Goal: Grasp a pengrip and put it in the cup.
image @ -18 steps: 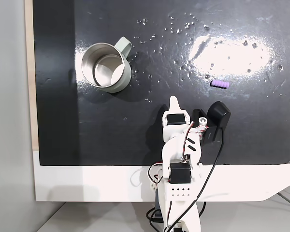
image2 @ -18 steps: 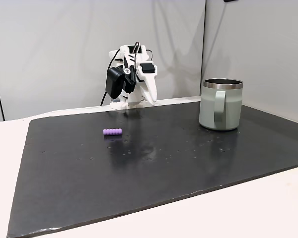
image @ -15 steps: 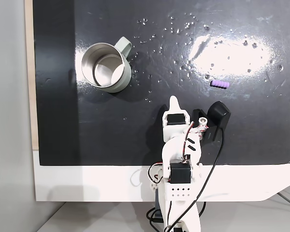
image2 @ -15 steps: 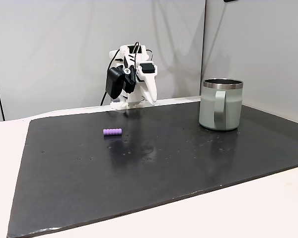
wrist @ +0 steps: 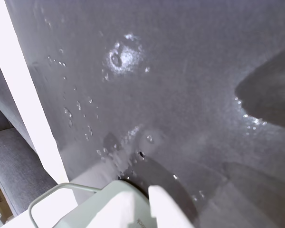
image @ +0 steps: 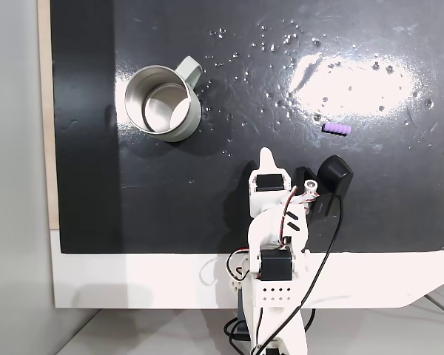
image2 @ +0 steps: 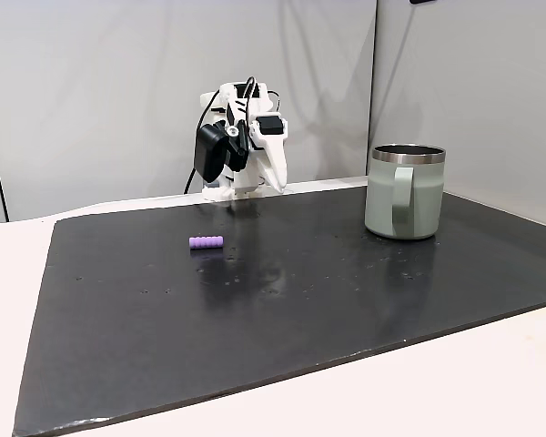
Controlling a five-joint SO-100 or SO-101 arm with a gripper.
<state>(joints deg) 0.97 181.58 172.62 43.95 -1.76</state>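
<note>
Nothing moved, hand (image: 265, 155) pinched shut, empty, pengrip (image2: 207, 242) apart, cup (image: 163, 103) empty inside.

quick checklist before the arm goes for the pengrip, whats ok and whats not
1. Pengrip lies free on the black mat, nothing touching it: ok.
2. Path from the folded arm to the pengrip has nothing lying in it: ok.
3. Cup stands upright, mouth open, off to the side of the arm opposite the pengrip in both fixed views: ok.
4. Cup holds nothing yet: ok in a fixed view.
5. Gripper open enough to take the pengrip: not ok; the fingers are shut.
6. Pengrip in the wrist view for aiming: not ok.
</note>
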